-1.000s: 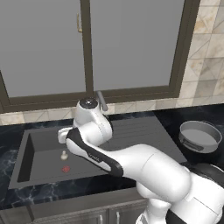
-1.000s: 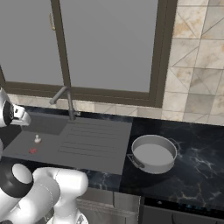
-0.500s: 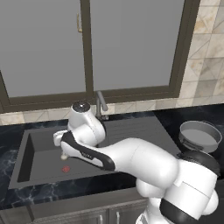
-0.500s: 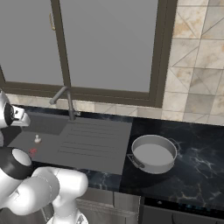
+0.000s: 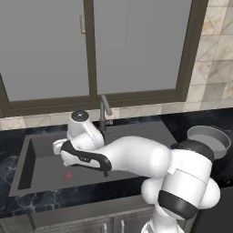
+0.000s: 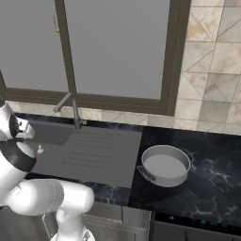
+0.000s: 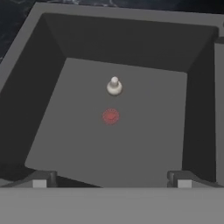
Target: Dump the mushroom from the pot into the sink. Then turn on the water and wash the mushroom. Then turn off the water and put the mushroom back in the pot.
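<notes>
Glossy white rounded arm segments, dark bands at joints, dark tool point(image 7: 111, 178) tips.

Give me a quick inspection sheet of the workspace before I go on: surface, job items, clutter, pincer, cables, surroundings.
Surface: black marbled counter, with the dark grey sink sunk into it and a ribbed drainboard beside the basin.
Mushroom: lying on the sink floor, just apart from the red drain mark.
Pot: upright on the counter beside the drainboard, looks empty.
Faucet: at the back edge of the sink; no water seen running.
Clutter: nothing seen.
Pincer: open, holding nothing, above the basin and looking down at the mushroom.
Cables: nothing seen.
Surroundings: window behind the sink, tiled wall to one side.
</notes>
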{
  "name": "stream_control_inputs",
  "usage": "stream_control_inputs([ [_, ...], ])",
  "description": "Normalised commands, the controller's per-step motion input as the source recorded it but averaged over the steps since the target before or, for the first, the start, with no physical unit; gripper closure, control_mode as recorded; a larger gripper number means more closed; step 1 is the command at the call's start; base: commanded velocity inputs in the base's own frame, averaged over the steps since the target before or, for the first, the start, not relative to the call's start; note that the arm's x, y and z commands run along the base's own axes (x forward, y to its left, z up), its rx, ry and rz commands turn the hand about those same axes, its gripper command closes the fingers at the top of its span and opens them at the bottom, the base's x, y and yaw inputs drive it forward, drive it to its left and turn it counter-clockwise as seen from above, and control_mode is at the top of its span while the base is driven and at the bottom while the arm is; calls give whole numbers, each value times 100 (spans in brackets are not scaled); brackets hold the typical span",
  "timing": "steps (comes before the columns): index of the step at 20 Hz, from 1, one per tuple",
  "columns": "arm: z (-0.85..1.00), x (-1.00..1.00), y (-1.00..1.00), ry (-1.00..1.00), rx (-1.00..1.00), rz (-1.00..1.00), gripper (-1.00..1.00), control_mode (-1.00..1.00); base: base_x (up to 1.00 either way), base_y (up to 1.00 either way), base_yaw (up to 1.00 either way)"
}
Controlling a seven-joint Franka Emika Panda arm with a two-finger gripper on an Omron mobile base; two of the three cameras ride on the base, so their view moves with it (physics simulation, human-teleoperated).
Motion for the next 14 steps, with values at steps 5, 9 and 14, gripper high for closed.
stream_control_inputs([
  [5,-40,5,0,0,0,0,-100,-100,0,0,0],
  [9,-28,11,0,0,0,0,-100,-100,0,0,0],
  [14,-19,24,0,0,0,0,-100,-100,0,0,0],
])
